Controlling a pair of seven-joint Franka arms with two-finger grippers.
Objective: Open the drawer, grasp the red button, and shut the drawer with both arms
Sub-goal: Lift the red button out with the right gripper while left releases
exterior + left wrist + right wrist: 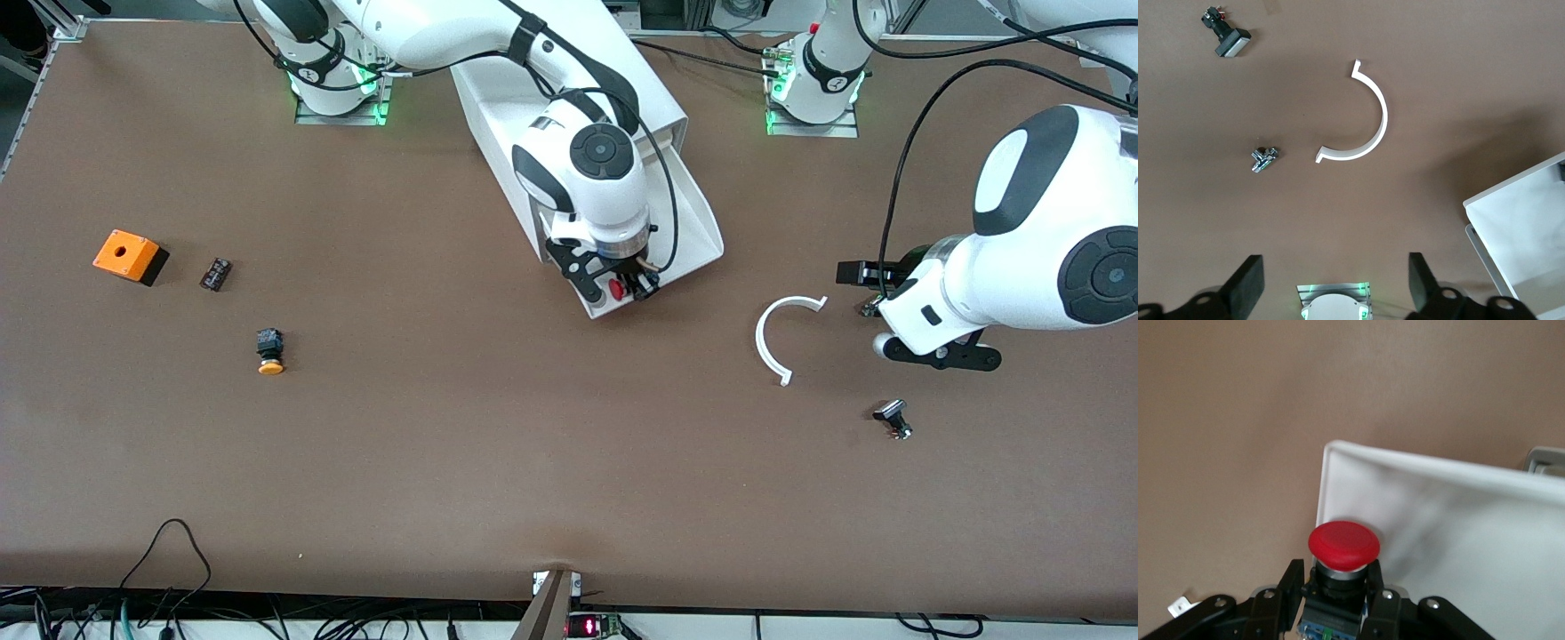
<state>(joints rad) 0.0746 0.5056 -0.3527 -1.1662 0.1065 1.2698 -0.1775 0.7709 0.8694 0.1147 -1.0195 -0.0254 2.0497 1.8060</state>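
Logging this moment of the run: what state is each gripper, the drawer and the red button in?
Drawer: pulled open.
Red button: clamped in the right gripper, over the drawer's front end.
Left gripper: open, empty, over bare table beside the white curved piece.

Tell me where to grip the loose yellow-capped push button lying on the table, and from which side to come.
Grip the yellow-capped push button on its squarish dark body, not the rounded cap. It lies on its side, cap toward the front camera, so coming straight down with the fingers on the body's two flat sides looks best. Its nearest neighbour, the small dark block, leaves it room.
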